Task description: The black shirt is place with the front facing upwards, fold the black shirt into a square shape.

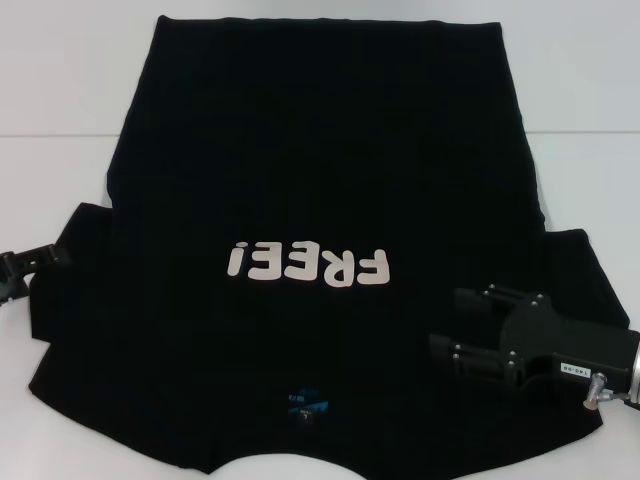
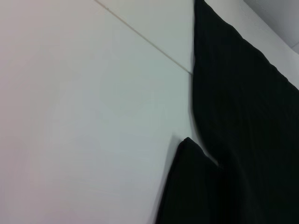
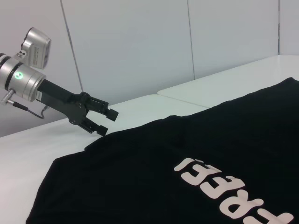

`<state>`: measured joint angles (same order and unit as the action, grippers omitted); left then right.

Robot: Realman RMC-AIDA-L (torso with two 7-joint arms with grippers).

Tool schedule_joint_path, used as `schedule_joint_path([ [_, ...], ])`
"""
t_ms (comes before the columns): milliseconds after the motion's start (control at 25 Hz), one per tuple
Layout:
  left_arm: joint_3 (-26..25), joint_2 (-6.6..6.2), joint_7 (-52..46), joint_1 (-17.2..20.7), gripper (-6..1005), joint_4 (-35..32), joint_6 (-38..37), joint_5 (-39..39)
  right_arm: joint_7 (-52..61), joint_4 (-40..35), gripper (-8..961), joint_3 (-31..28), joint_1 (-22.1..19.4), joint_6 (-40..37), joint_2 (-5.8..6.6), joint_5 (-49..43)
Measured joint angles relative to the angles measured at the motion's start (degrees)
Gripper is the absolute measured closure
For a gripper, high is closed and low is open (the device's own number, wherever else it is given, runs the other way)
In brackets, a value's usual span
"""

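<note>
Pre-fold approach: black shirt (image 1: 320,200) flat, print up on white counter (image 1: 60,80), left gripper (image 3: 96,119) jaws parted beside one sleeve, right gripper (image 1: 480,330) jaws wide above shirt body; next, pinch sleeves.

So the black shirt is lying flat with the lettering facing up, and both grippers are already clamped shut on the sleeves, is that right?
Not quite. The black shirt does lie flat with its lettering up, but the grippers are open, not clamped. The right wrist view shows the left gripper spread at the sleeve edge; the head view shows the right gripper open over the shirt's body.
</note>
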<state>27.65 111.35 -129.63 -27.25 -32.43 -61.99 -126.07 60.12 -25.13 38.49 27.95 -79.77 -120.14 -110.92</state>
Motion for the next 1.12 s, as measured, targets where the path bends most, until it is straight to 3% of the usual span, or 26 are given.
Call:
schedule_joint_path([
  [1120, -1.3, -0.21, 0.7, 0.5, 64, 0.8, -4.5, 5.0, 0.0, 0.0, 163, 0.0, 0.1, -0.1, 0.0, 0.0],
])
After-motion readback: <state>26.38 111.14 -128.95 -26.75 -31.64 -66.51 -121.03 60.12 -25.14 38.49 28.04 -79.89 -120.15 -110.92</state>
